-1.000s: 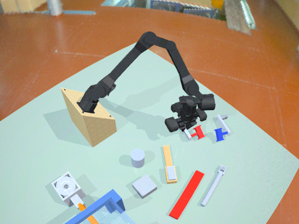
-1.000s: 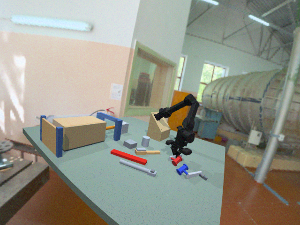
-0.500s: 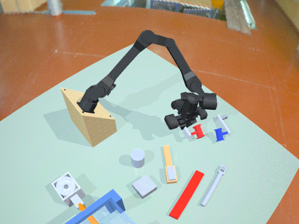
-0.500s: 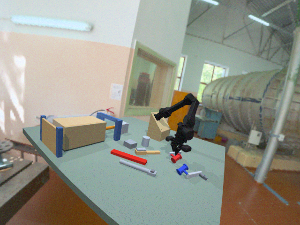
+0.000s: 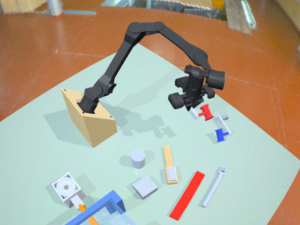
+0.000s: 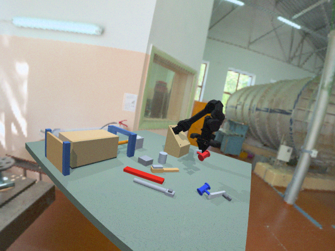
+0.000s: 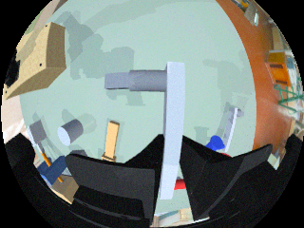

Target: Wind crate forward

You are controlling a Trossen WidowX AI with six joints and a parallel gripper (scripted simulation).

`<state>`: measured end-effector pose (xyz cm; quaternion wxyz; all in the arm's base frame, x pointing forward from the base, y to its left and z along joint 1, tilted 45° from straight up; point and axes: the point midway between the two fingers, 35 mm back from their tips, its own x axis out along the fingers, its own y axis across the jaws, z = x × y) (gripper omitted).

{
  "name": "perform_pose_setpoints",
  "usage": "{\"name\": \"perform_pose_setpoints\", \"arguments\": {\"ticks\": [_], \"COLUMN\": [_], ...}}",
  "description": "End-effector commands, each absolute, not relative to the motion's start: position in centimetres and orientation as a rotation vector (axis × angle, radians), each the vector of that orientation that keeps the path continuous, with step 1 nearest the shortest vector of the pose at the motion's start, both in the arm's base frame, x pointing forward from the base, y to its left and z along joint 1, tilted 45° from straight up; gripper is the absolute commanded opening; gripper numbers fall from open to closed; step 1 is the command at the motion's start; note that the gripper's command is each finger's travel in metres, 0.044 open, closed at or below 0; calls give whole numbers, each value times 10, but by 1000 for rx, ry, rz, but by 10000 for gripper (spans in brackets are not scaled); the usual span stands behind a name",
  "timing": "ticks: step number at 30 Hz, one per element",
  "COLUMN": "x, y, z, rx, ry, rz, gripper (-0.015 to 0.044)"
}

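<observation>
While the gripper (image 5: 190, 108) (image 6: 203, 150) (image 7: 169, 139) is clamped on the pale arm of the red-knobbed crank (image 5: 205, 113) (image 6: 203, 155) (image 7: 175, 121), that crank hangs above the bench (image 5: 154, 138) (image 6: 216, 216) (image 7: 199, 43), its square key sticking out sideways in the wrist view. Taking the winch (image 5: 65, 186) (image 6: 139, 142) (image 7: 37, 132) as landmark, its round top hole has no key in it, and the orange strap (image 5: 89, 214) (image 6: 123, 142) (image 7: 51, 166) runs from it under the blue frame (image 5: 91, 206) (image 6: 131, 144) (image 7: 53, 168) to the crate (image 6: 93, 148). Seen from outside, the crate sits beyond that frame from the winch, apparently flat, its front short of the frame. Well apart from the winch, the blue-knobbed crank (image 5: 224, 129) (image 6: 215, 194) (image 7: 231, 128) lies on the bench; the grey cylinder (image 5: 138, 159) (image 6: 162, 157) (image 7: 70, 132) stands nearer the winch.
</observation>
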<state>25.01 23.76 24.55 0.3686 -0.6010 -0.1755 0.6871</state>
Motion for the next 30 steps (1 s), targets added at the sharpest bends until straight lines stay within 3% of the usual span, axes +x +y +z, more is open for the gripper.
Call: {"name": "perform_pose_setpoints", "arguments": {"ticks": [1,10,30], "x": [250,257,345], "y": [234,231,131], "z": [250,240,141], "rx": [-1543,-1520,-1123], "ry": [-453,-389,381], "rz": [1758,1762,1574], "gripper": [0,0,0]}}
